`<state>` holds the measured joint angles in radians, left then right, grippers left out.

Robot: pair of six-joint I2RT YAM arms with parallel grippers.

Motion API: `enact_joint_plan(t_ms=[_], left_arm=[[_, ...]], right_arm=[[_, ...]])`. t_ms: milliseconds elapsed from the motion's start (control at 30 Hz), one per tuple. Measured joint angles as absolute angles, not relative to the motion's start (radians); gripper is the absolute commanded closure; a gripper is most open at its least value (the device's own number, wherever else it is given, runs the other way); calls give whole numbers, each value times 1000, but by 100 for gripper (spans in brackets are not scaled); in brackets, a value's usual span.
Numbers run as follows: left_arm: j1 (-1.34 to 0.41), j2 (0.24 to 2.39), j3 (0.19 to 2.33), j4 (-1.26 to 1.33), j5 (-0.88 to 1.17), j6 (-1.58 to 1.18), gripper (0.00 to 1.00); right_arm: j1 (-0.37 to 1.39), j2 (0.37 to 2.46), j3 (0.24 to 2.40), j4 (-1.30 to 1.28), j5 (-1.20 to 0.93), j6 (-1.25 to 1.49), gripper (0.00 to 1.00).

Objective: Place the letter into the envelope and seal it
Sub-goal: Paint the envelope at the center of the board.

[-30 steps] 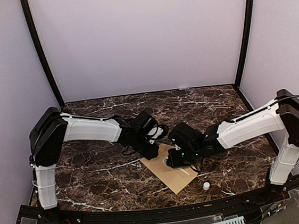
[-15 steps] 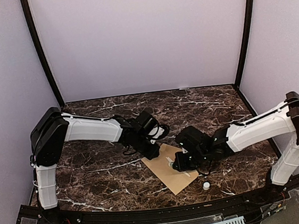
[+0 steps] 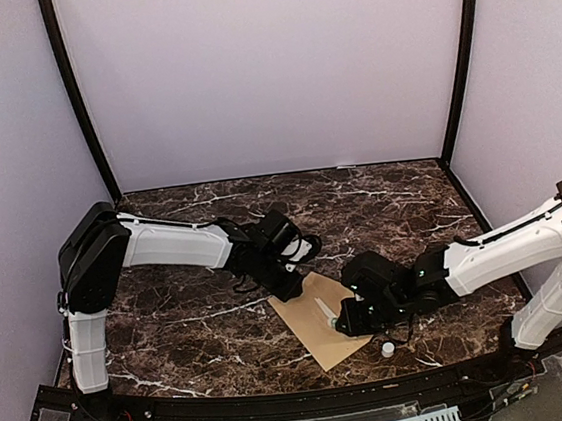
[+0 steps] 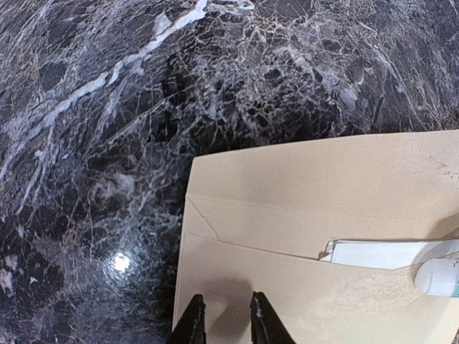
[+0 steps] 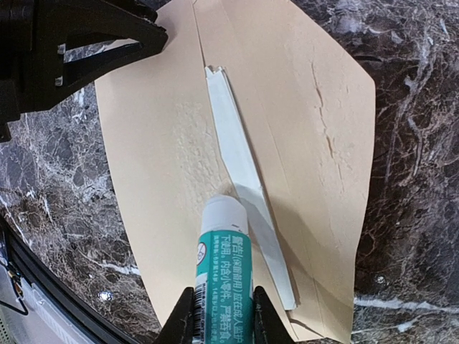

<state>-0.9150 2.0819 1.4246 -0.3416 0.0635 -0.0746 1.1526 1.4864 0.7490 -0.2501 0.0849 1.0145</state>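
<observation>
The envelope point(image 5: 301, 107) lies flat directly under and ahead of my right gripper point(image 5: 219, 309), with its long axis running straight away from my fingertips. Its pointed flap is folded open to the right of the tool. The letter point(image 5: 233, 143) is already inside. Only a thin white strip of it shows at the pocket mouth, running forward along that same axis just right of the tool's centre line. My right fingers are clamped on a teal-labelled glue stick point(image 5: 224, 265). Its white tip points forward and sits over the pocket panel, right beside the middle of that strip. I cannot tell whether the tip actually touches the paper. As I judge it, the coming stroke has to run lengthwise along the flap, so the surface to be glued lies ahead of the tip and to its right. The right arm, which holds the stick, is the nearer one for that. At the envelope's far end, my left gripper point(image 4: 224, 315) has its tips down on the pocket panel near the corner. Its fingers are drawn close with a narrow gap and nothing between them, and I take it to be pinning the paper against sliding. A small white cap point(image 3: 387, 347) sits on the marble table point(image 3: 193, 330), just off the envelope's near end beside my right gripper.
</observation>
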Motion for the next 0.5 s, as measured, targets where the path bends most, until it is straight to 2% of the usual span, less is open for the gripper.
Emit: enact_joint_plan(t_ms=[500], left_arm=[[-915,2083,1427,-342,67,-74,78]], right_arm=[[1167,1517,780,-265,94,1031,100]])
